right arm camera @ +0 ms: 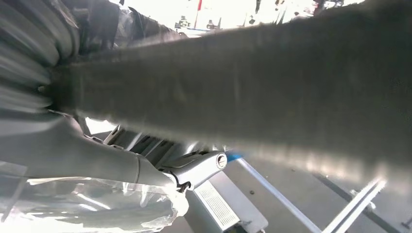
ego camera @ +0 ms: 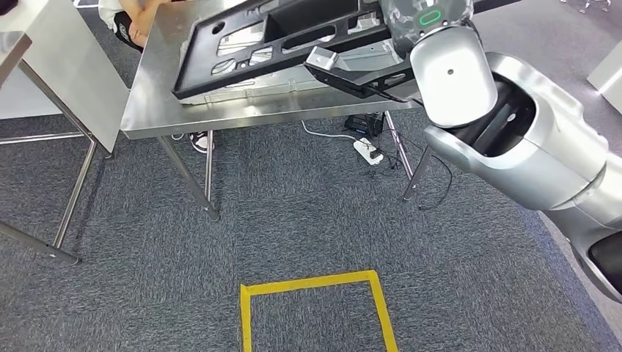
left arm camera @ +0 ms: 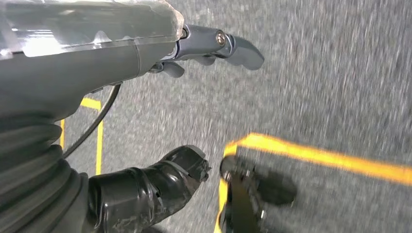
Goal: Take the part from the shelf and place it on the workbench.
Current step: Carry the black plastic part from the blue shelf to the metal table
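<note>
Over the workbench [ego camera: 154, 103], right hand [right arm camera: 97, 160] clutching black part [ego camera: 293, 37]

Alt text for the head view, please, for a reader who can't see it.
A long black part lies tilted over a steel workbench, its near end by the robot's silver right arm. Below, grey carpet holds a yellow tape square and a white power strip.

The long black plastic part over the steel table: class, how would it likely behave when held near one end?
The black part looks stiff: it spans the table without sagging. Its many cut-outs suggest it is light for its size. Being long and held near one end by the right robot hand, it would probably tend to tip or swing.
</note>
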Action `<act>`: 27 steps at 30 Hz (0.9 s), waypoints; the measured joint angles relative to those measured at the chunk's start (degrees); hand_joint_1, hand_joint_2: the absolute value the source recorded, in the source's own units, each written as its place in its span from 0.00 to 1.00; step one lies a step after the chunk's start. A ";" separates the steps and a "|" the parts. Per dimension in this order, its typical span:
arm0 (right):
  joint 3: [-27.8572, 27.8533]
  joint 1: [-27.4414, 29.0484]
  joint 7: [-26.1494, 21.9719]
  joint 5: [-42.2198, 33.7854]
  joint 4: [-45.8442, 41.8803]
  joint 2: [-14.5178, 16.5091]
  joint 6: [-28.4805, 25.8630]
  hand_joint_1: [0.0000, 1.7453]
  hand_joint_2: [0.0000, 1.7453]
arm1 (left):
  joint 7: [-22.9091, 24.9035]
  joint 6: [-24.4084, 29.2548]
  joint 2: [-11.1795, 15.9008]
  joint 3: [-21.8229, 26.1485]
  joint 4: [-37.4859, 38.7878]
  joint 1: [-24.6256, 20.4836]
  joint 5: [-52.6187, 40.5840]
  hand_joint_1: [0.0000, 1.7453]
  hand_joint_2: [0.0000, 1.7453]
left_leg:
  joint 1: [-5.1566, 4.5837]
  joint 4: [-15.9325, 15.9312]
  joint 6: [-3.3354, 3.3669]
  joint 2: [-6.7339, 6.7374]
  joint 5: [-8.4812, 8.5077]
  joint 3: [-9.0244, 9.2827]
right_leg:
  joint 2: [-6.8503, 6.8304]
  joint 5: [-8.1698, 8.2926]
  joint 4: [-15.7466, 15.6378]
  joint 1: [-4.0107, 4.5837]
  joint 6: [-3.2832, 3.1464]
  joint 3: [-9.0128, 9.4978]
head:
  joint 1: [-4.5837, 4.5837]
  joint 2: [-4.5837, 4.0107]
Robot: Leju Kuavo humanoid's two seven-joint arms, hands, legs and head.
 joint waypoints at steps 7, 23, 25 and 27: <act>-0.01 0.59 0.05 3.49 -0.32 0.01 -2.34 1.00 1.00 | 0.01 0.01 -0.13 -0.02 0.00 -0.03 -0.17 0.00 1.00 | 0.47 15.27 -1.42 0.13 -4.34 -9.03 | 0.08 -1.26 -0.37 -0.19 -1.04 1.90 | -0.46 0.00; -2.71 2.90 0.02 8.05 -1.95 -0.14 -4.33 1.00 1.00 | -0.01 0.16 -0.10 -0.07 0.00 0.01 -0.58 0.00 1.00 | 0.24 -2.23 1.91 0.28 2.75 -0.05 | -0.06 -5.40 12.24 0.17 1.33 -4.68 | 0.22 0.00; -2.83 3.11 0.01 8.11 -2.04 -0.16 -4.32 1.00 1.00 | 0.00 0.16 -0.11 -0.07 0.00 0.10 -0.58 0.00 1.00 | 0.19 -1.81 1.59 0.06 1.84 0.75 | -0.11 -0.94 5.32 0.05 1.21 -1.90 | 0.23 0.00; -3.05 3.11 0.01 8.20 -2.22 -0.17 -4.39 1.00 1.00 | 0.02 0.16 -0.13 -0.07 0.00 0.05 -0.58 0.00 1.00 | 0.01 -1.13 1.05 -0.10 0.98 0.88 | -0.06 0.74 0.10 0.15 0.72 0.53 | 0.20 0.01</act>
